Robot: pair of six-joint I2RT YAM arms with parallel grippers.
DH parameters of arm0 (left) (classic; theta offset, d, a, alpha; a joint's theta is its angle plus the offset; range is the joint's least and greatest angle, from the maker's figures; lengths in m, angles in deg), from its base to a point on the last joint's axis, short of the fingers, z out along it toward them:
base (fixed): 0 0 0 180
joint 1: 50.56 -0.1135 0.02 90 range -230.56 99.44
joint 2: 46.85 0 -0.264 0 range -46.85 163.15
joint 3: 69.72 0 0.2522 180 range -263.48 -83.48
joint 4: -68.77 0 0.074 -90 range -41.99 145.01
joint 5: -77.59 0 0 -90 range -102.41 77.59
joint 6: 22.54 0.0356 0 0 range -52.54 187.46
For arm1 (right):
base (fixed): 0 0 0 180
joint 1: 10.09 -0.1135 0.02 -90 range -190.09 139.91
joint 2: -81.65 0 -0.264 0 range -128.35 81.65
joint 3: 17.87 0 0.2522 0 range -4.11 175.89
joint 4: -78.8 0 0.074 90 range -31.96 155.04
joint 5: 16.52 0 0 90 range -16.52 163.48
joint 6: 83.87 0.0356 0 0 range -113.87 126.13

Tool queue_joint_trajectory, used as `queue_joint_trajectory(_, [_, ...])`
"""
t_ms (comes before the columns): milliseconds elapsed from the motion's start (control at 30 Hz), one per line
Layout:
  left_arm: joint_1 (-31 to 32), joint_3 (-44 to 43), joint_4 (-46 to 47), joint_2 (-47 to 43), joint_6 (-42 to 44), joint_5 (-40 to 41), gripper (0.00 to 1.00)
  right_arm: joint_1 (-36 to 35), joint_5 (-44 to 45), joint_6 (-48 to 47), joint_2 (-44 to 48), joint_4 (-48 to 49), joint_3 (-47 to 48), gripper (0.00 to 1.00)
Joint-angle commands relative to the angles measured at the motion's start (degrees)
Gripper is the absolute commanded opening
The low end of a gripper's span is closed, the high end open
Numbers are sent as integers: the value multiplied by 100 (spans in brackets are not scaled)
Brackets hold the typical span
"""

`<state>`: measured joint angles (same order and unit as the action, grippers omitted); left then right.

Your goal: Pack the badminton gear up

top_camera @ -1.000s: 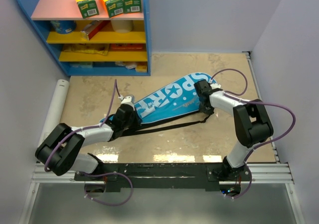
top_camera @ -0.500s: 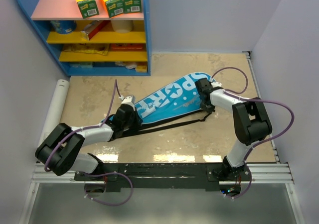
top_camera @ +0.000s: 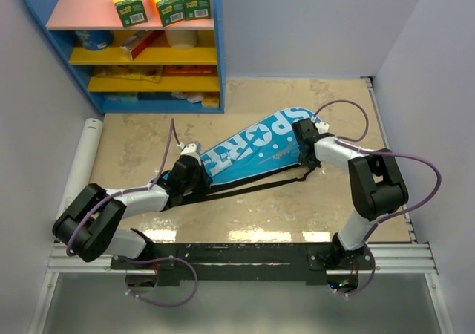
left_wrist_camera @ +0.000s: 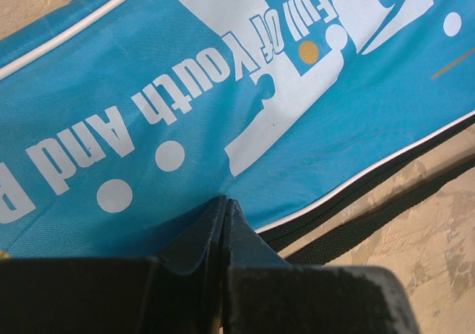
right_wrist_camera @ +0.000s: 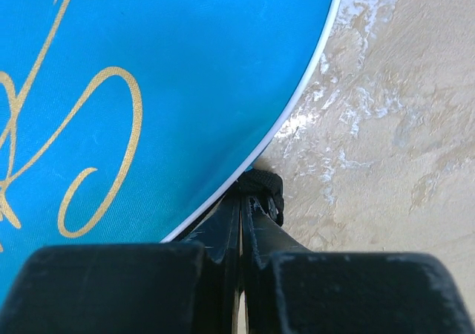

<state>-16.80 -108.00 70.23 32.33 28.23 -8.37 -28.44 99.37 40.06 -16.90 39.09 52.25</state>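
Right pincer (right_wrist_camera: 241, 194) is together on a small black tab (right_wrist_camera: 264, 187) at the rim of the blue bag (top_camera: 252, 150), likely its zip pull. Left pincer (left_wrist_camera: 224, 202) is clamped on a fold of bag cloth near the narrow end. The bag lies on the bench (top_camera: 141, 145), long axis lower left to upper right of the top view. I'd draw the tab along that rim, toward the left pincer.

Blue racket bag (left_wrist_camera: 111, 74) filling most of frame, lying flat on beige mottled tabletop (left_wrist_camera: 423, 267). White lettering "Full of Youth And" running across bag, white dots beside it, small gold dot (left_wrist_camera: 308, 50) in white patch. White piping edging bag. Black strap (left_wrist_camera: 386, 219) trailing just beyond bag's lower edge. Left gripper (left_wrist_camera: 224, 214) pinching bag fabric near that edge, jaws pressed together, creases spreading from tips.
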Motion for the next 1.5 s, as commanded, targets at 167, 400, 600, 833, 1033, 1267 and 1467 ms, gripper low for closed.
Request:
queue_joint_trajectory(167, [-18,140,-222,168,152,-175,3,-712,-674,-89,-95,-6,-310,0])
queue_joint_trajectory(400, [-18,87,-160,397,152,-254,2,-1557,-593,219,-350,-270,261,0])
queue_joint_trajectory(600, [-18,43,-107,555,152,-324,1,-2251,-971,473,-692,-129,586,0])
queue_joint_trajectory(833, [-18,17,-19,704,152,-377,0,-3288,-1472,807,-1272,82,1210,0])
queue_joint_trajectory(1033, [-18,17,24,704,160,-368,0,-3807,-1868,1045,-1361,424,1325,0])
queue_joint_trajectory(1267, [-10,193,508,12,143,-992,5,-3816,-1737,1124,-1132,407,1114,0])
queue_joint_trajectory(1467, [8,-395,-817,-1254,-226,-765,21,-3738,-1613,1124,-983,556,904,0])
